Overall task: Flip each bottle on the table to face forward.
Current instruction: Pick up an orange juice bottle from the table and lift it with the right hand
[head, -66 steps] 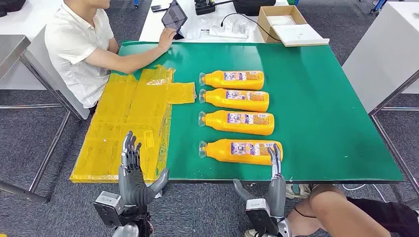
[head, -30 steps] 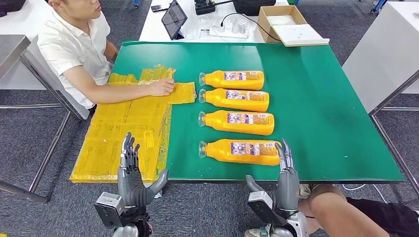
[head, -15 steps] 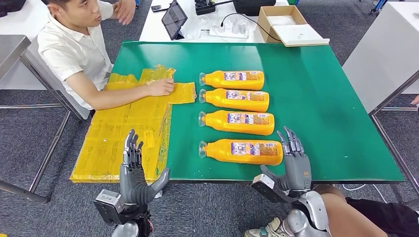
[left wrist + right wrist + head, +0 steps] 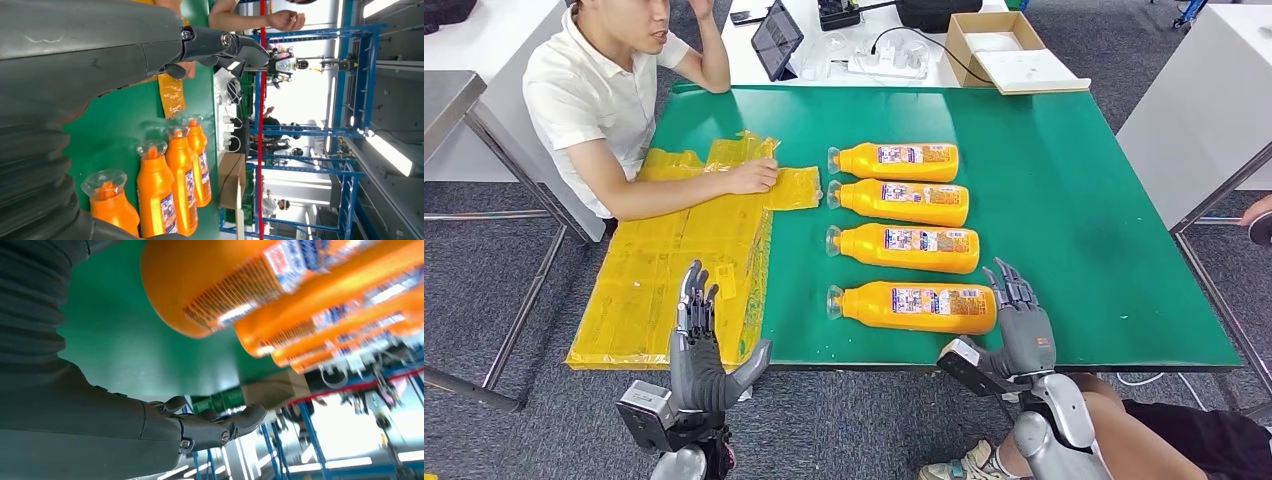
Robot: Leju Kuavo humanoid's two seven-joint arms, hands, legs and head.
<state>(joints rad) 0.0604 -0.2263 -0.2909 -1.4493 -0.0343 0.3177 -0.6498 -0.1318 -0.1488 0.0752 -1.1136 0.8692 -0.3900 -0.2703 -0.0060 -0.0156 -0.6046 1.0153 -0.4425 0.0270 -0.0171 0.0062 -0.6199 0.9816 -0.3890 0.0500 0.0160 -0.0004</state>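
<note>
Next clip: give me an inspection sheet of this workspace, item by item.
Surface: green table, flat.
Job's things: four orange bottles lying in a row, caps toward the robot's left, labels up.
Clutter: yellow plastic sheets over the table's left edge.
Hands: left hand open, holding nothing; right hand open beside the nearest bottle's base.
Cables: black cable on the white table behind.
Surroundings: seated person with a hand on the sheets; tablet; cardboard box.
</note>
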